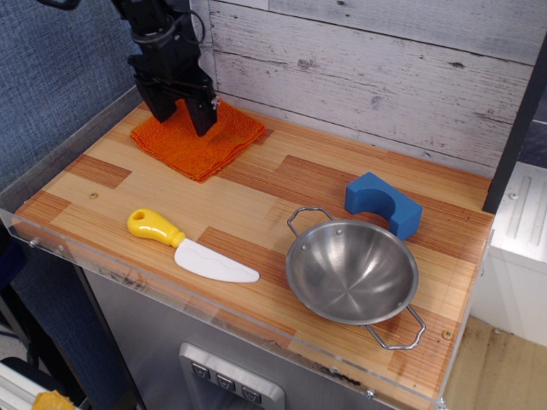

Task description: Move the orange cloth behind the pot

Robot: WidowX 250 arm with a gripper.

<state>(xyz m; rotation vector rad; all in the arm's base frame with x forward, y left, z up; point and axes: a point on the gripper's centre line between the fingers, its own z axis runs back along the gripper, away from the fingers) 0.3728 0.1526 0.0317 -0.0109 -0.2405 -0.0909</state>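
The orange cloth (208, 142) lies flat at the back left of the wooden board, next to the plank wall. My gripper (183, 116) is open and stands over the cloth's back left part, with one black finger (162, 109) and the other near the cloth's surface and orange showing between them. I cannot tell whether the tips touch the cloth. The steel pot (352, 272) with two wire handles stands empty at the front right, far from the cloth and gripper.
A blue arch-shaped block (383, 203) lies right behind the pot. A toy knife (190, 248) with a yellow handle lies at the front left. The plank wall (385, 77) runs along the back, and a clear rim edges the board's front.
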